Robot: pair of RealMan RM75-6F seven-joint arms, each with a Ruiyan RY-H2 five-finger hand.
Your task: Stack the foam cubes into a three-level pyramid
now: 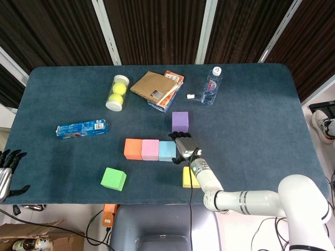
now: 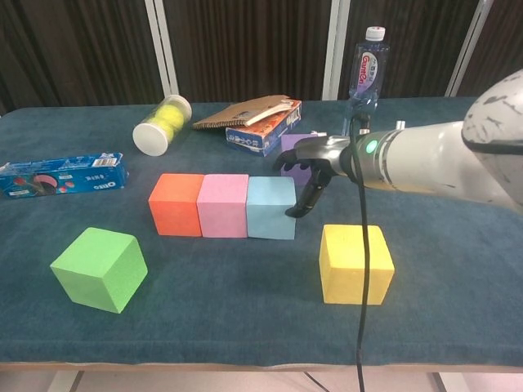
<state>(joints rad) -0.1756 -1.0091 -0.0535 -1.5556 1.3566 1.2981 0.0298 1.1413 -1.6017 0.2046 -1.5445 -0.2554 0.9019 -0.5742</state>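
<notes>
Orange (image 1: pixel 133 149), pink (image 1: pixel 150 149) and light blue (image 1: pixel 167 150) cubes sit side by side in a row at mid-table. A purple cube (image 1: pixel 180 121) stands behind the row, a green cube (image 1: pixel 113 179) lies front left, and a yellow cube (image 1: pixel 189 178) front right, partly under my right forearm. My right hand (image 1: pixel 186 146) hovers low at the blue cube's (image 2: pixel 270 207) right side with fingers apart and nothing held. In the chest view this hand (image 2: pixel 309 167) covers part of the purple cube (image 2: pixel 294 143). My left hand (image 1: pixel 6 170) hangs off the table's near left corner, fingers spread.
A tennis ball tube (image 1: pixel 117 92), a brown notebook on a box (image 1: pixel 152 86) and a water bottle (image 1: pixel 211 86) stand along the back. A blue cookie pack (image 1: pixel 81 128) lies at the left. The dark blue table top (image 1: pixel 261 130) is bare to the right.
</notes>
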